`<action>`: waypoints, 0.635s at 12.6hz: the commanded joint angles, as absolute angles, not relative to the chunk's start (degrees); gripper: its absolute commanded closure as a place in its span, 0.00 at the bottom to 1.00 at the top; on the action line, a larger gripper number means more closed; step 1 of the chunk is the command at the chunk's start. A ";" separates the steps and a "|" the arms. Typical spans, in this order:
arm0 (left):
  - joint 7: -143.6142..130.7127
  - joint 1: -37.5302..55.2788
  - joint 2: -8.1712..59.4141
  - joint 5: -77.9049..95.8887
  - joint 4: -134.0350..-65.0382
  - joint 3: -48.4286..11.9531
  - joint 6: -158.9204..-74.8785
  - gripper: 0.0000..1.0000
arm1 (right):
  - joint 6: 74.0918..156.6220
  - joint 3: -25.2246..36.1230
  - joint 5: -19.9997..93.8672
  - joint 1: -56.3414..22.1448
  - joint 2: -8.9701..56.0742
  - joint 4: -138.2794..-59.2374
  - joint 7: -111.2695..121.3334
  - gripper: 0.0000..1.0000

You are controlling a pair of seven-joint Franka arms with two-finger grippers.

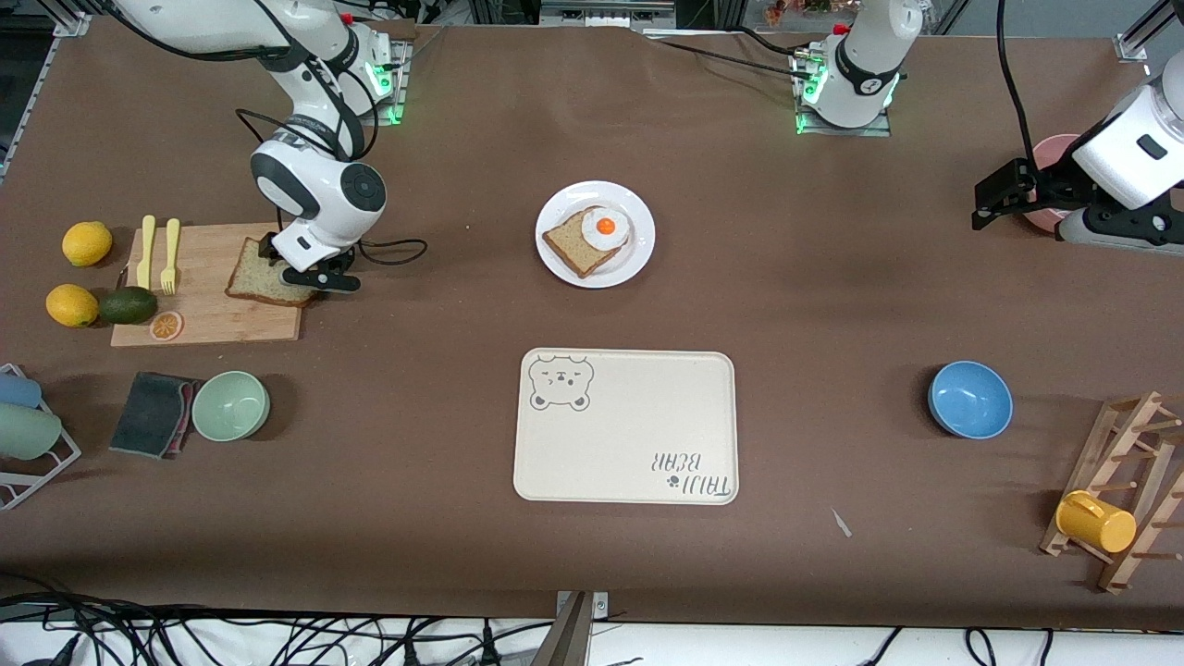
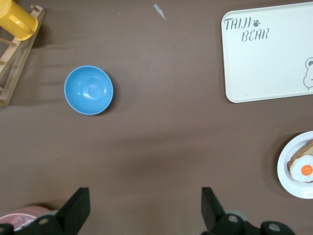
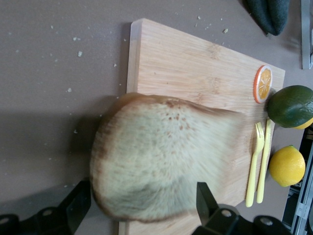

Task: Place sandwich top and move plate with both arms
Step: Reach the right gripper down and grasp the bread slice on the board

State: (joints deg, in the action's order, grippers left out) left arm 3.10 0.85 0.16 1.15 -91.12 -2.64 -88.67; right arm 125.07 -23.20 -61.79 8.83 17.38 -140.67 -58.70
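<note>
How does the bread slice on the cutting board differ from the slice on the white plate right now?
The sandwich top is plain-faced; the plated slice carries a fried egg. The sandwich top lies on the cutting board between the right end effector's open fingers; the plated slice sits untouched on the plate. Both are brown bread with darker crust.

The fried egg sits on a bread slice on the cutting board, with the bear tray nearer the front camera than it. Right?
Not quite. The front view shows the fried egg on a bread slice on the white plate, not on the cutting board. The bear tray is indeed nearer the camera.
</note>
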 commanded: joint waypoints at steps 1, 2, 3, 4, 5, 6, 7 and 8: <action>4.22 0.79 0.97 1.41 -89.21 -2.55 -87.28 0.00 | 125.24 -23.55 -62.67 9.14 17.84 -139.66 -60.12 0.04; 4.22 0.70 0.97 1.41 -89.21 -2.55 -87.36 0.00 | 125.33 -23.55 -62.67 9.14 17.84 -139.66 -60.03 0.04; 4.22 0.70 0.97 1.41 -89.21 -2.55 -87.28 0.00 | 125.42 -23.47 -62.84 9.14 17.84 -139.66 -60.03 0.08; 4.22 0.70 0.97 1.41 -89.21 -2.55 -87.28 0.00 | 125.59 -23.47 -62.93 9.14 18.19 -139.66 -59.94 0.18; 4.22 0.70 0.97 1.41 -89.21 -2.55 -87.28 0.00 | 125.68 -23.38 -63.02 9.14 18.45 -139.66 -60.03 0.29; 4.22 0.70 0.97 1.41 -89.21 -2.55 -87.28 0.00 | 125.60 -23.47 -63.02 9.14 18.46 -139.66 -60.03 0.40; 4.13 0.70 0.97 1.41 -89.21 -2.55 -87.28 0.00 | 125.60 -23.47 -62.93 9.14 18.37 -139.57 -59.86 0.59; 4.13 0.70 0.97 1.41 -89.21 -2.55 -87.28 0.00 | 125.68 -23.55 -62.84 9.05 18.11 -139.48 -59.24 0.79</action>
State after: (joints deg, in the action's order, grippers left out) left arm 3.10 0.84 0.16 1.15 -91.12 -2.64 -88.67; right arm 125.39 -23.20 -61.79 8.83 17.68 -140.07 -58.78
